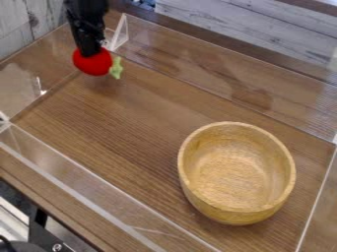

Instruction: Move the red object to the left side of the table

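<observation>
Gripper [89,48] points straight down, jaws pinching the top of the red object [93,64]. Green leafy tip sticks out on the side toward the wooden bowl [237,171]. The red object sits far from the wooden bowl, diagonally up and left of it, near the far-left corner of the table [145,128], close beside the clear acrylic wall [33,69]. Cannot tell whether it touches the tabletop.

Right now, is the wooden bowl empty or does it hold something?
Empty: the wooden bowl shows only its bare inside; the red object is across the table.
</observation>
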`<action>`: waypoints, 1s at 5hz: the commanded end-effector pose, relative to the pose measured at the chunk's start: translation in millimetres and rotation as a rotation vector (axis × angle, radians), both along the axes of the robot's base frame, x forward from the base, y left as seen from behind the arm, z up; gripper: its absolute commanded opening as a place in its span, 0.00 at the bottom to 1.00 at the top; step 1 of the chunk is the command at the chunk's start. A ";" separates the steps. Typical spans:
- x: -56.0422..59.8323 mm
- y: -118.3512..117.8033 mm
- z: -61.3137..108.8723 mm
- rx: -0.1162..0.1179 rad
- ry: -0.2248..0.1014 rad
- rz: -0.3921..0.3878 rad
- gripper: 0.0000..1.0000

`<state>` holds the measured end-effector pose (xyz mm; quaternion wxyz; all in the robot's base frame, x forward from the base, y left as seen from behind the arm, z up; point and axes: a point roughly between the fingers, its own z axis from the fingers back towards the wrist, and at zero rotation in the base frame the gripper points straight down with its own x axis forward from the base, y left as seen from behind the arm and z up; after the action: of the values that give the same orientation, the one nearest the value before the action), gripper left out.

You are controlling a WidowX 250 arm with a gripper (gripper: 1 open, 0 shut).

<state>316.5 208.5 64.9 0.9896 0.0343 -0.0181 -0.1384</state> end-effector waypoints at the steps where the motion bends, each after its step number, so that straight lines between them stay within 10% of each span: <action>1: 12.3 4.7 17.5 0.022 -0.061 0.005 0.00; 4: 19.4 5.7 12.4 -0.027 -0.071 0.045 0.00; 5: 3.6 7.0 6.9 -0.039 -0.068 0.047 0.00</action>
<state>315.9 210.1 44.7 0.9934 -0.0055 -0.0255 -0.1114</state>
